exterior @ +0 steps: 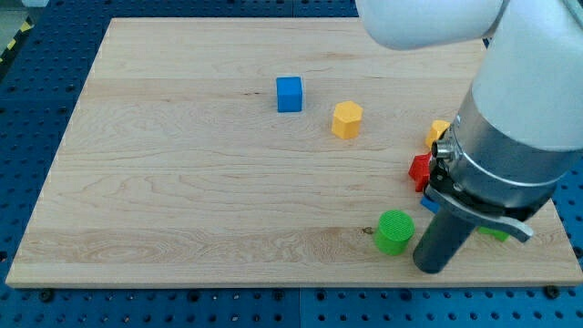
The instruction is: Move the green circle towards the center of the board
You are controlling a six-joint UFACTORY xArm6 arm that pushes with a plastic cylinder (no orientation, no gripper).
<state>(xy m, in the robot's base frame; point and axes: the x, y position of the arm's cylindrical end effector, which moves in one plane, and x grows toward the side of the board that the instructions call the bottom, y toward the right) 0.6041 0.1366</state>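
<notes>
The green circle [394, 231] is a short green cylinder lying near the view's bottom right of the wooden board [182, 182]. My dark rod comes down from the big white and grey arm at the view's right. My tip [431, 267] rests on the board just right of and slightly below the green circle, close to it; I cannot tell if they touch.
A blue cube [289, 94] and a yellow hexagon [346, 119] lie in the upper middle. A red block [420, 169], a yellow block [437, 133], a blue piece [427, 203] and another green block [495, 231] sit partly hidden behind the arm at the right.
</notes>
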